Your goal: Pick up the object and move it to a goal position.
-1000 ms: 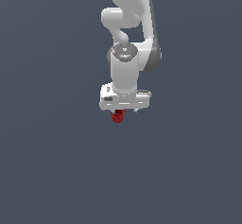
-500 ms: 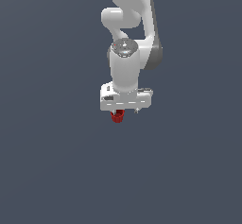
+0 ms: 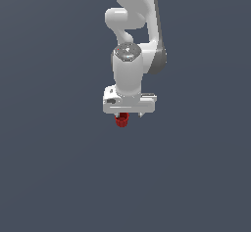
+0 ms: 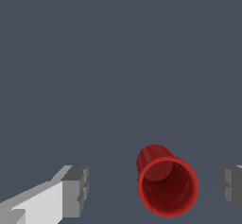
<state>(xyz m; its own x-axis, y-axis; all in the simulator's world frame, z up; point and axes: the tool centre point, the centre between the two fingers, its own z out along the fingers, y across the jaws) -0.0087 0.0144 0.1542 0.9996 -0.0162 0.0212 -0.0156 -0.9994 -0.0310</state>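
Jaws are seen spread wide in the wrist view, with a clear gap on either side of the red cup [image 4: 167, 186], so that nothing is held by the gripper [image 4: 156, 190]. One grey finger pad [image 4: 75, 191] is shown on its white finger, while the opposite pad [image 4: 231, 188] is cut off at the picture's edge, and only its inner face can be made out. The cup is seen between the two pads, touching neither, and nearer the cut-off one; its hollow mouth is turned toward the camera and its base end is seen jutting out past its own rim. Ribbing on its sides is only faintly made out. In the exterior view the cup [image 3: 122, 120] is partly covered by the white gripper [image 3: 128, 114] body, so that only its lower part is shown below the hand, and only the tips of the fingers can be told apart there. Whether the cup rests on the dark grey floor [image 3: 59, 177] cannot be told, since no edge or shadow is given. The arm [image 3: 132, 40] is seen descending from the picture's top, where its upper links are cut off, and the wrist is pointed straight down over the cup.
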